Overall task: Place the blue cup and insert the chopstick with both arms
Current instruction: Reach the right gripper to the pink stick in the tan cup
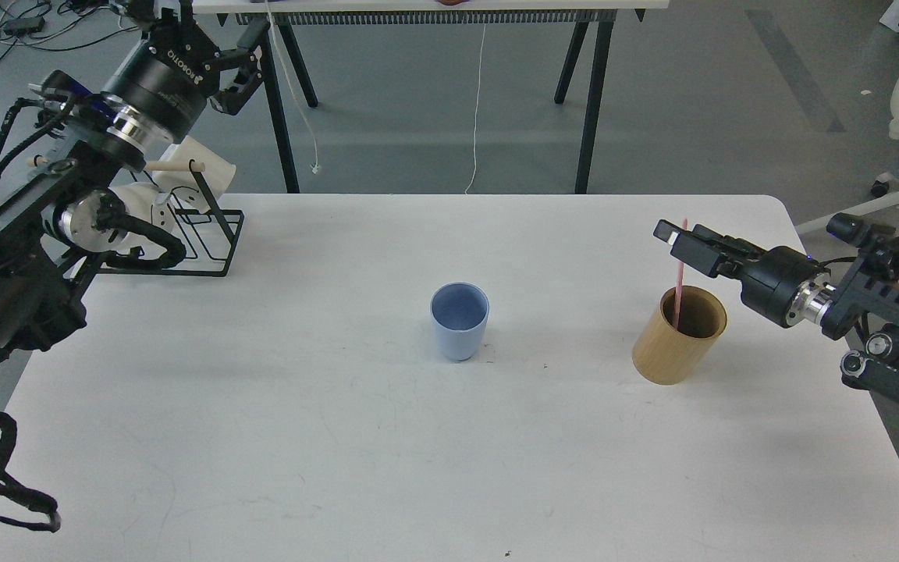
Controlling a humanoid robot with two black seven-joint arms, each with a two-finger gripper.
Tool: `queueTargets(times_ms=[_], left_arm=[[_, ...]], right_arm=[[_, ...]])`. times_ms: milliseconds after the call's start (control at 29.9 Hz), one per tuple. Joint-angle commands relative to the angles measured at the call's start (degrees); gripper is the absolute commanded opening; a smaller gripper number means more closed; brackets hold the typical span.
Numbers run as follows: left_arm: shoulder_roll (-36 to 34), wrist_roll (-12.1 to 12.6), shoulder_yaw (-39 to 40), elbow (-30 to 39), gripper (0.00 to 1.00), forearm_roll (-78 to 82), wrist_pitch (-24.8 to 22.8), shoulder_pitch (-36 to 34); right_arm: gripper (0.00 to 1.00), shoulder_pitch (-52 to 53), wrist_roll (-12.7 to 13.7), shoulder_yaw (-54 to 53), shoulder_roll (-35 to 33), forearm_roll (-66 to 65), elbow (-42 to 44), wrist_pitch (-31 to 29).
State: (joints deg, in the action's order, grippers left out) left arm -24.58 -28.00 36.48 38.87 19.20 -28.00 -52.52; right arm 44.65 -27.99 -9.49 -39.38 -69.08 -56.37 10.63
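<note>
The blue cup (459, 321) stands upright and empty in the middle of the white table (340, 437). The pink chopstick (678, 293) stands in the tan wooden holder (677, 337) at the right, leaning slightly. My right gripper (677, 240) comes in from the right at the stick's upper part. Its fingers look open, with the stick passing between them. My left gripper (215, 43) is open and empty, raised high above the table's back left corner, far from the cup.
A black wire rack (211, 234) with a pale wooden dowel (172, 165) and white mugs (204, 168) stands at the back left, under my left arm. Black table legs (594, 94) stand on the floor beyond the far edge.
</note>
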Motion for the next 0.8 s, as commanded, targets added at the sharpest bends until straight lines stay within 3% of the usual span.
queueTargets(times_ms=[0, 201, 501, 769], left_arm=[[0.1, 0.0, 0.1, -0.1, 0.97, 0.0, 0.0, 0.3], [0.3, 0.0, 0.0, -0.2, 0.97, 0.0, 0.0, 0.4], [0.3, 0.0, 0.1, -0.3, 0.97, 0.0, 0.0, 0.4], [0.2, 0.0, 0.1, -0.4, 0.97, 0.0, 0.0, 0.4]], right_arm=[[0.54, 0.0, 0.0, 0.0, 0.4, 0.0, 0.4, 0.0], [0.38, 0.0, 0.0, 0.1, 0.1, -0.1, 0.4, 0.9], [0.32, 0.3, 0.0, 0.1, -0.3, -1.0, 0.4, 0.9], [0.19, 0.8, 0.0, 0.1, -1.1, -3.3, 0.4, 0.8]])
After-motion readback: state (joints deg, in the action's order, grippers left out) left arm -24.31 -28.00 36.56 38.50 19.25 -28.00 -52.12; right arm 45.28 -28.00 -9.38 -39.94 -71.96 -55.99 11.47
